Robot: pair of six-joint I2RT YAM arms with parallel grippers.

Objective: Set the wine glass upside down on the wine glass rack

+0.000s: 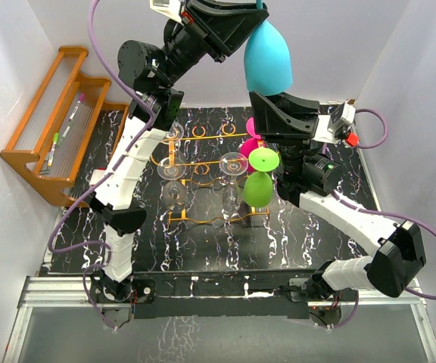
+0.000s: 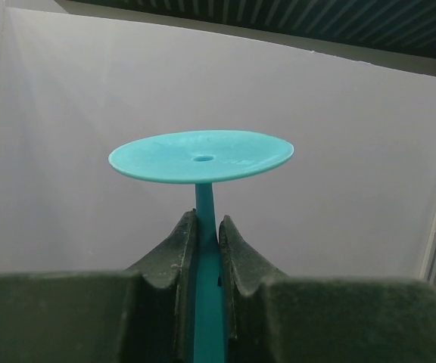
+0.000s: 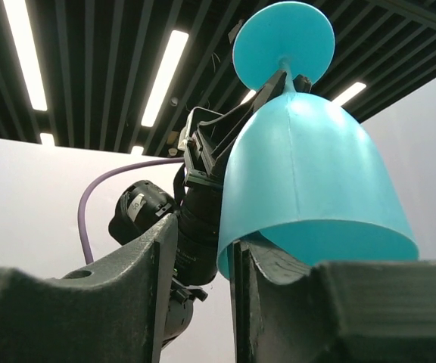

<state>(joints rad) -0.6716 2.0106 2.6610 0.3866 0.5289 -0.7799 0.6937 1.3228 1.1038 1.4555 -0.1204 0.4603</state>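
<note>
Left pincer [image 2: 207,224]: pressed together on the teal stem just under the foot, at lower centre of the left wrist view.
Right pincer [image 3: 203,243]: fingers spread a little, nothing pinched. The bowl's rim hangs just beside one finger; I cannot tell whether they touch.
Table [image 1: 339,227]: black marbled top filling the middle of the top view.
Wooden shelf [image 1: 55,125]: stepped, at the left edge of the frame, well apart from the work.
Wine glass rack [image 1: 201,171]: orange-gold wire stand at centre of the frame, below the raised arms.
Wine glass [image 1: 267,57]: teal, already upside down, bowl down and foot up. It is held high at upper centre of the frame, above and to the right of the rack.
Green glass [image 1: 257,185]: hanging at the rack's right side, with a pink glass [image 1: 250,144] just above it in the frame.
Clear glasses [image 1: 233,166]: several on the rack, from its centre to its left.
Step in hand: it looks like the carry after inversion, with the left arm alone bearing the glass and hanging not yet begun.
Next move: lower toward the rack and slide the stem into a free slot so the foot rests on the wire. That calls for avoiding the green and pink glasses and getting the right arm out of the way.
</note>
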